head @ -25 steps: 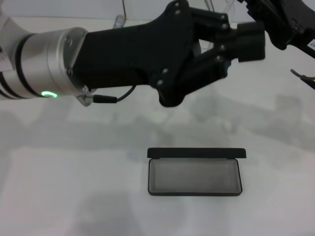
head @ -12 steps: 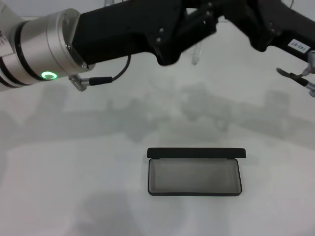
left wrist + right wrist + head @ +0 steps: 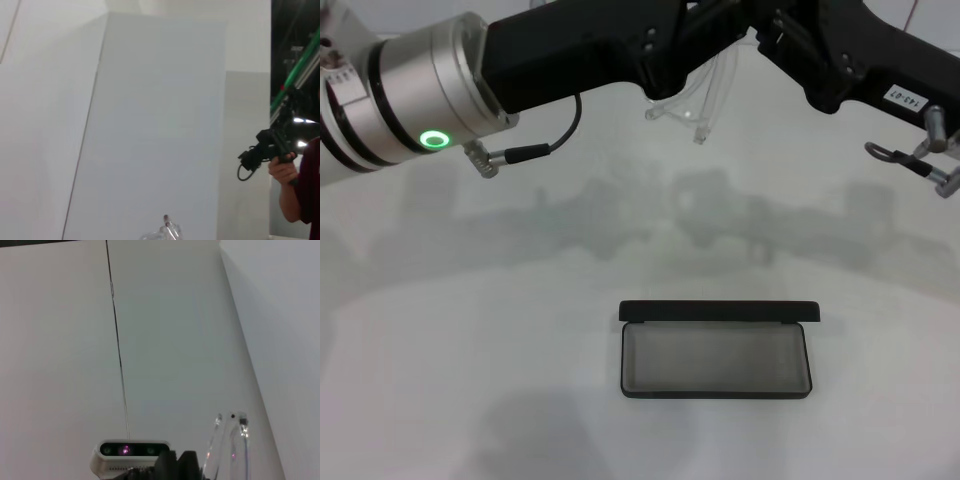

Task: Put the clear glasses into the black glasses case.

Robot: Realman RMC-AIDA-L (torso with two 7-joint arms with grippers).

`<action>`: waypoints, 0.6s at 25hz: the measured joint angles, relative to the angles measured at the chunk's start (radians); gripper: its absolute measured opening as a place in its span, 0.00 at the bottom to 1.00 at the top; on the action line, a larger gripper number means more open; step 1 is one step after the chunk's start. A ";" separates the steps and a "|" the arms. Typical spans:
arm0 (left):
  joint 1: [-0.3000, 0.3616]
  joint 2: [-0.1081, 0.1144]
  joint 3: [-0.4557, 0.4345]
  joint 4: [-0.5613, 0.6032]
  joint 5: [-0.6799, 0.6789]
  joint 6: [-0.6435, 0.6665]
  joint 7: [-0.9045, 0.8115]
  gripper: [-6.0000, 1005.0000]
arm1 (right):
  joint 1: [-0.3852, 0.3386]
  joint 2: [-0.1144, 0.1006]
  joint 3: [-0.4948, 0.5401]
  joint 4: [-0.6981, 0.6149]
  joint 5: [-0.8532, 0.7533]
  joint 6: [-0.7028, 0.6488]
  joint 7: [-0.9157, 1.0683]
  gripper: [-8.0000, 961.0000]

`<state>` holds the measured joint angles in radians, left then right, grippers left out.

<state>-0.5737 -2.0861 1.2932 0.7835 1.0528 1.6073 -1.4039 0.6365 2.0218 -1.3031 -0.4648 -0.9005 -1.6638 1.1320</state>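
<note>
A white counter [image 3: 450, 400] is seen from the head camera. On it, near the front and slightly right of centre, the black glasses case [image 3: 716, 350] lies open, its grey lined tray facing up and its lid standing along the far edge. The tray is empty.

High above the counter, at the top of the head view, two black arms meet. The left end effector [image 3: 705, 30] reaches in from the left and the right end effector [image 3: 770, 25] from the right. Between them, the clear glasses [image 3: 692, 95] are held in the air, hanging below the two end effectors, well apart from the case and farther back. Which end effector carries the glasses cannot be told, since the fingertips are hidden against the dark arm bodies; whether each set of fingers is spread or pressed together cannot be told either. In the wrist views mostly pale walls are shown, with bits of clear plastic at the lower edge.

The step in hand is judged to be a mid-air handling of the glasses, possibly folding the temple arms or passing them between arms. Next, the glasses would need to be brought down and forward, lined up lengthwise with the tray, and lowered into it gently.
</note>
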 joint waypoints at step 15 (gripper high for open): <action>0.018 0.001 -0.004 0.000 -0.005 0.061 -0.003 0.09 | -0.012 0.001 -0.005 0.006 0.004 0.006 0.000 0.06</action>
<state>-0.5556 -2.0856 1.2888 0.7839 1.0478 1.6681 -1.4067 0.6248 2.0225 -1.3077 -0.4583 -0.8966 -1.6581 1.1320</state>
